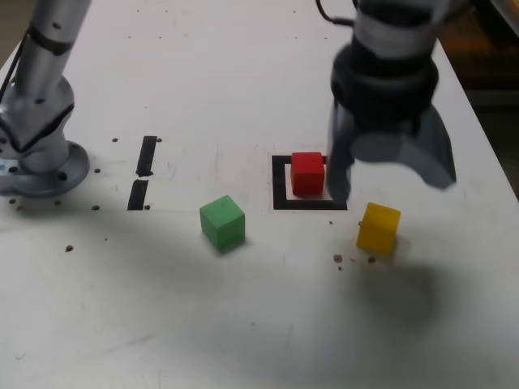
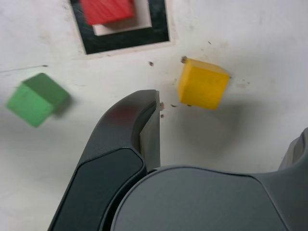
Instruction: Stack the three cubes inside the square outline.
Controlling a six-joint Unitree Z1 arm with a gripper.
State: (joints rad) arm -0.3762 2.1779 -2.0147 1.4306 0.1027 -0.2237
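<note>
The red cube (image 1: 307,173) (image 2: 106,9) sits inside the black square outline (image 1: 280,182) (image 2: 159,29). To the exterior view's left of the outline, nearer the camera, the green cube (image 1: 222,223) (image 2: 36,98) rests on the white table. On the outline's other side, the yellow cube (image 1: 379,228) (image 2: 202,84) lies slightly turned. My gripper (image 1: 389,174) (image 2: 221,130) hangs open above the table, over the spot just in front of the yellow cube. Nothing is between its fingers (image 2: 144,120).
The arm's silver base (image 1: 40,162) stands at the exterior view's left. Two short black strips (image 1: 146,154) lie between it and the outline. Small dark specks (image 1: 339,259) dot the table near the yellow cube. The table's edge (image 1: 495,146) runs along the exterior view's right.
</note>
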